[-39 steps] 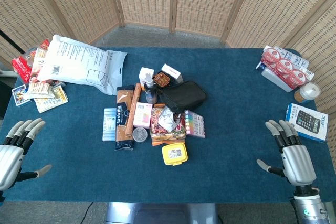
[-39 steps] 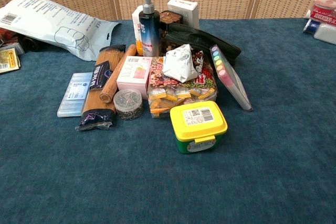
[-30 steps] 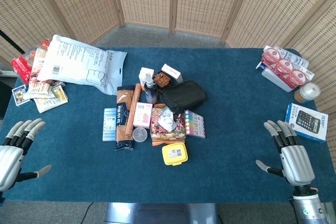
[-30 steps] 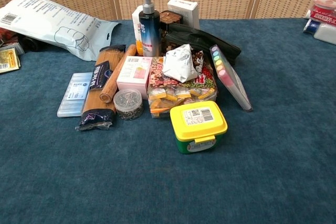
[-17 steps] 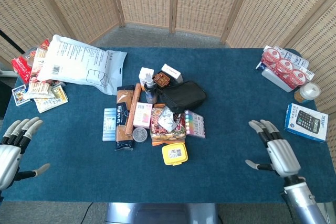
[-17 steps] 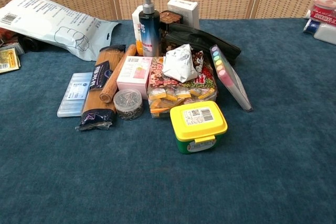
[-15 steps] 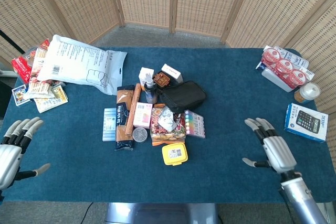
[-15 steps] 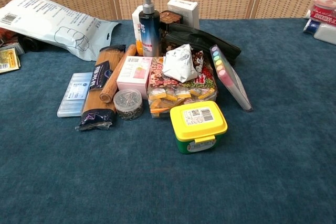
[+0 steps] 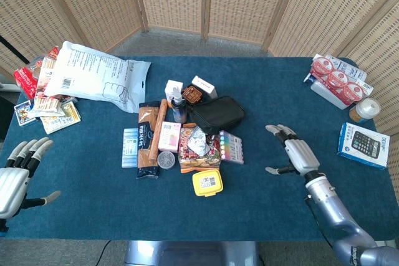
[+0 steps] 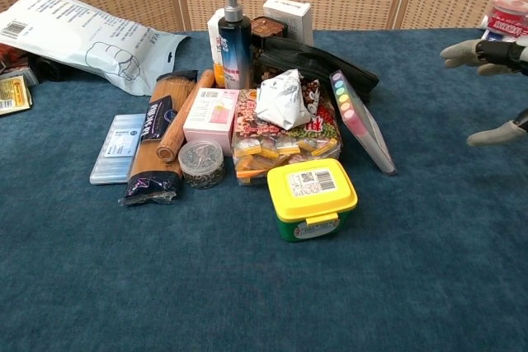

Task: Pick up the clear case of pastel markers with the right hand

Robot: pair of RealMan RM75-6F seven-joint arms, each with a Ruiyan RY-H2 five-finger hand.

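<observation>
The clear case of pastel markers lies on the right edge of the central pile, leaning against a snack packet, its coloured caps in a row. My right hand hovers open over the blue table to the right of the case, well apart from it; only its fingertips enter the chest view at the right edge. My left hand is open at the table's near left corner, holding nothing.
The pile also holds a yellow lidded box, a black pouch, a spray bottle, spaghetti and a pink box. A calculator and cups lie far right; a white mailer far left.
My right hand has moved from the near right corner leftward and away from me, toward the marker case, and now shows in the chest view. The left hand has barely moved.
</observation>
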